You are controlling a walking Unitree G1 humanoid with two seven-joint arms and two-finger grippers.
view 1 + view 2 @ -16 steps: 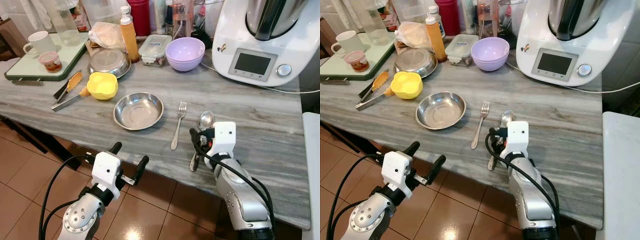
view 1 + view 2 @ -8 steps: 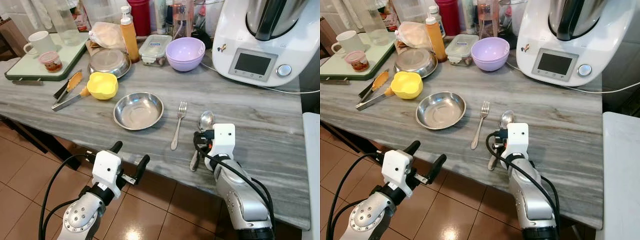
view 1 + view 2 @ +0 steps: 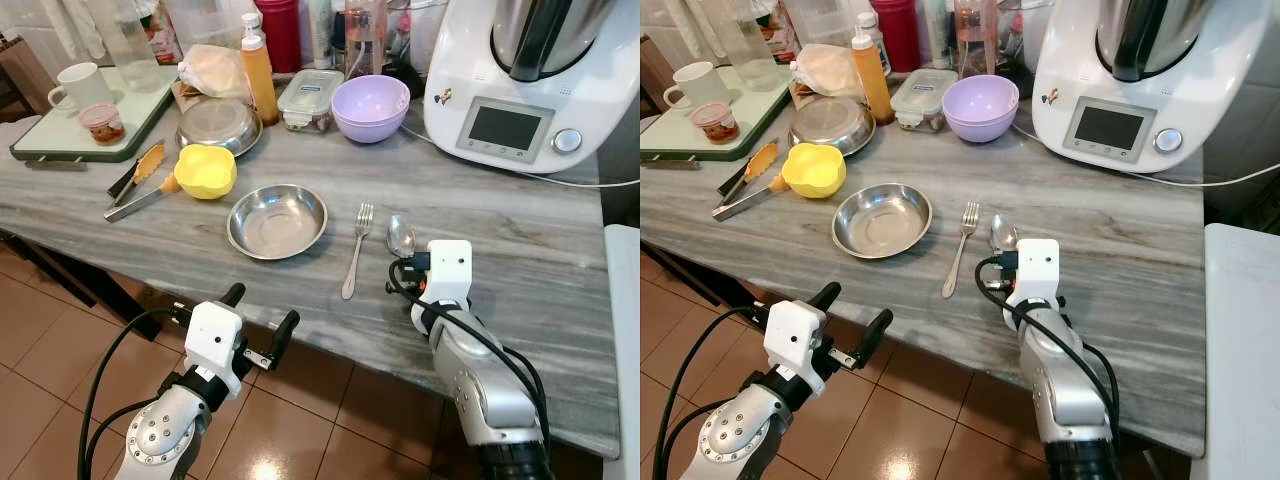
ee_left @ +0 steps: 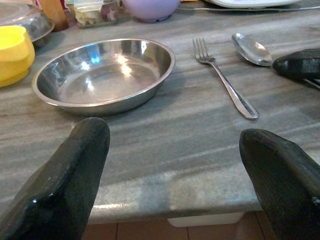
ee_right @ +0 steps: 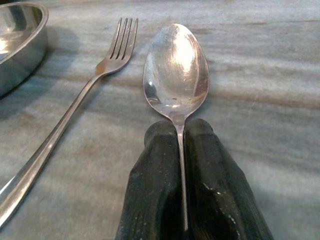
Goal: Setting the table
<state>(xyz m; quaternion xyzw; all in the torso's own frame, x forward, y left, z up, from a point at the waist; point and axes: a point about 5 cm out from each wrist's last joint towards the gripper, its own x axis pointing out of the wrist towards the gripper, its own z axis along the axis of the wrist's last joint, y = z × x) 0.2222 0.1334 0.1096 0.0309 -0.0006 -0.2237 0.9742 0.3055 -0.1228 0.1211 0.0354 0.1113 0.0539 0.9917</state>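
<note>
So the right gripper (image 5: 181, 200) has its black fingers pinched on the handle of the shiny steel spoon (image 5: 176, 75), bowl lying on the grey marble counter (image 3: 520, 250) just beside the steel fork (image 3: 356, 249). Thin handle, so it could twist or bump that fork. Left gripper (image 4: 170, 165) is spread wide, idle.

Your right claw (image 5: 181, 165) sits low over the worktop (image 3: 520, 250), its two black fingers (image 5: 152, 190) pressed together on the spoon (image 3: 400, 236) handle; the silver forearm bends back toward you from the white wrist block; your left claw (image 3: 262, 318) hangs off the worktop's near edge, above the floor, fingers (image 4: 75, 170) spread wide and holding nothing; that arm is bent low.
</note>
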